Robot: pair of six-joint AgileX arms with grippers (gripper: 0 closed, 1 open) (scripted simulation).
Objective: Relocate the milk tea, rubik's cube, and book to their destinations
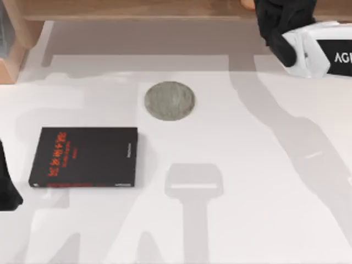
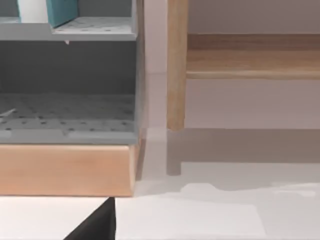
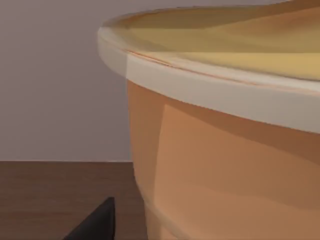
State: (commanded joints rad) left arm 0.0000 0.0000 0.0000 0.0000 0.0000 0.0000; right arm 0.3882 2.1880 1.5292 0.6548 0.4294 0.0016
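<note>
From the table's centre, the right arm's gripper is up at one o'clock, over the wooden shelf. Its wrist view puts the milk tea right against it, on a dark wood surface; whether the pincer grips the cup, I cannot tell. The left arm waits at nine o'clock. A black book lies at eight o'clock, a grey round coaster toward twelve. The left wrist view shows a blue book standing in a grey rack.
</note>
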